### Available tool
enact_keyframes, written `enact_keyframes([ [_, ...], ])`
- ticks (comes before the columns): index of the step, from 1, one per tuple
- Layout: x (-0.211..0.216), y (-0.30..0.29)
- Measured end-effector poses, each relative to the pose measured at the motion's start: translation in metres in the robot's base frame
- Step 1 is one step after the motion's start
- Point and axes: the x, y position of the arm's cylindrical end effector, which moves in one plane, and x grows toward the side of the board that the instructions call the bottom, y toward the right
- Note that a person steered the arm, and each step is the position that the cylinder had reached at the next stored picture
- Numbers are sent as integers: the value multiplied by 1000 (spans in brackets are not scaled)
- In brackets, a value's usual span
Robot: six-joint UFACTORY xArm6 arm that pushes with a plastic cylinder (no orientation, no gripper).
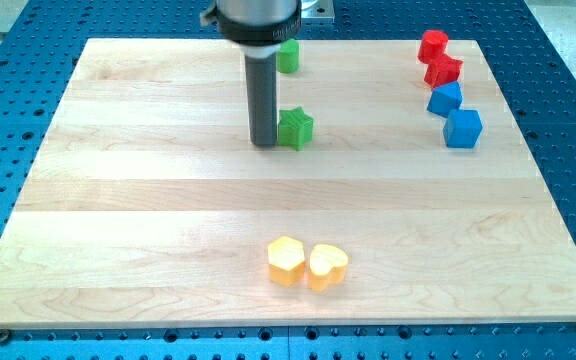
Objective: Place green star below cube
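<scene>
Green star point(295, 128) sits upper-middle of the wooden board point(118, 200), with my tip point(264, 143) touching or just beside its left edge as the view has it, rod point(264, 100) upright and the arm housing point(258, 22) at the view's top above it. No jaws on this rig, just the bare rod, so there is nothing to open or clamp. Going left to right: the board's left part holds nothing; then the rod and star; a second green block point(288, 56) sits above the star near the top edge, partly hidden behind the housing, shape unclear. At the view's bottom centre, two yellow blocks point(307, 264) sit touching side by side, rounded, maybe a hexagon and a heart. Far right: two red blocks point(438, 58) stacked top to bottom in the view, then a blue block point(445, 99) and the blue cube point(463, 128) just under it. Assuming "cube" means the blue cube, the task isn't done: the star is well apart from it, about level with it and off to its left. Remaining, as I judge it: shove the star rightward across the board and slightly down, so it ends under the cube. Tip position on the star's left side suits a rightward push. Risk: star spinning off the tip, or clipping the cube near the end.
</scene>
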Motion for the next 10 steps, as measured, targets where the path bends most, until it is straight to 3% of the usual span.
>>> enact_keyframes([
  [2,-41,6],
  [4,13,140],
  [5,33,110],
  [6,44,168],
  [7,43,185],
  [8,71,150],
  [10,80,214],
])
